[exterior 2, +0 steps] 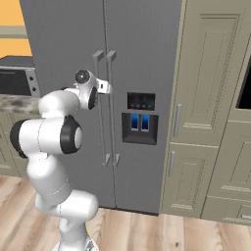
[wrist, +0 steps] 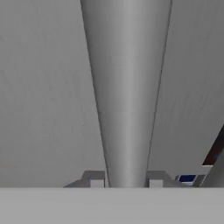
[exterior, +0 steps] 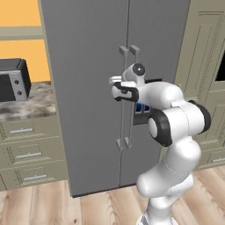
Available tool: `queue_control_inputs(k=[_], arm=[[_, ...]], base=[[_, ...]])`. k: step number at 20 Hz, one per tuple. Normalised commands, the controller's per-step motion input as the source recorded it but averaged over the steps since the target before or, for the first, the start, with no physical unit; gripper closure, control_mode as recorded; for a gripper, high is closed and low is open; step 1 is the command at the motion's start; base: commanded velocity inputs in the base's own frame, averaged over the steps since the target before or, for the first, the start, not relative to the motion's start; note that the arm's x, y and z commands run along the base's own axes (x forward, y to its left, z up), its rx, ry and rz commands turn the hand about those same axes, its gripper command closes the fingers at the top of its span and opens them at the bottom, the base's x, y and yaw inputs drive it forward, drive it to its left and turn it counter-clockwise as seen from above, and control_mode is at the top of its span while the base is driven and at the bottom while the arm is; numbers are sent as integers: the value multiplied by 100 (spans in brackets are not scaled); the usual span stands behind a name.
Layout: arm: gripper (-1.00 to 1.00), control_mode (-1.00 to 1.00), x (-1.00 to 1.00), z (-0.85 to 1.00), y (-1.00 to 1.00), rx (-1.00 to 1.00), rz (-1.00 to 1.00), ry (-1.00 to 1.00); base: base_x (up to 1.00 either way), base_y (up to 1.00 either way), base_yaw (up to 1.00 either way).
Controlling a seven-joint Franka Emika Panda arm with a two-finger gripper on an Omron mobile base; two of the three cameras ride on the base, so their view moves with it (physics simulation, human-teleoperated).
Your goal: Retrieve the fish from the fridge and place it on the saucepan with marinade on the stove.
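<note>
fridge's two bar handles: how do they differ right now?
1. The left door handle sits between the fingertips of the tool, which is shut on it; the right door handle is free.
2. The left door handle belongs to the plain door; the right door handle's door carries the blue-lit dispenser panel.

Shared: both are long grey vertical bars, side by side at the door seam of the fridge, both doors closed.

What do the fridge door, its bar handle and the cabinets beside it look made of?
Fridge: flat matte grey panels, reads as painted or brushed metal; no reflections, so uncertain. Bar handle: smooth grey rod with soft shading along its length, likely metal, with the claw shut on it. Cabinets: beige with raised panel moulding, looks like painted wood.
</note>
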Motion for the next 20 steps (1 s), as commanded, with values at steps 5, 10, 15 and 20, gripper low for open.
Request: queue_control_inputs(k=[5, 10, 15, 20], arm=[[100, -100, -63, 0, 100, 2, 0, 0], [100, -100, -86, 0, 100, 0, 0, 0], [100, -100, -92, 0, 100, 0, 0, 0], [100, -100, -92, -1, 100, 0, 0, 0]], base=[[0, 0, 0], [0, 0, 0], [0, 0, 0], [0, 0, 0]])
